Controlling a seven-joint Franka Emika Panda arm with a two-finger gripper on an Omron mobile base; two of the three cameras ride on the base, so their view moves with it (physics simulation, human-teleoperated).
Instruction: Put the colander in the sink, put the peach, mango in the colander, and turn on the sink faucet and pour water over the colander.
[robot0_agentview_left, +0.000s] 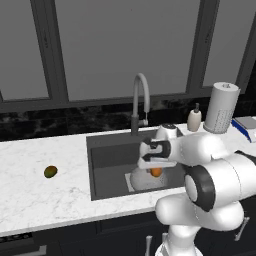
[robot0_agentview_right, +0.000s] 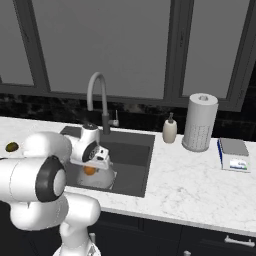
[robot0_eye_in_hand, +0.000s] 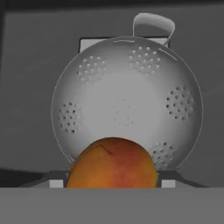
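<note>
Mango lies on the white marble counter, far to the left of the pincer and well apart from the sink; in the right base view it shows as a small olive spot at the left edge. Nearer, the dark basin opens directly under the pincer, and the colander sits on its floor right below the hand, one loop handle pointing away from it. Between the pincer's fingers sits the peach, orange-red and round, held above the near rim of the colander bowl; the fingers are set apart at the fruit's width and grip it on both sides. From the left base view the peach shows just under the hand, over the colander. Behind the pincer rises the sink faucet, arched toward the basin. Further right, beyond the hand, stand a soap bottle, a paper towel roll, and a small scale.
</note>
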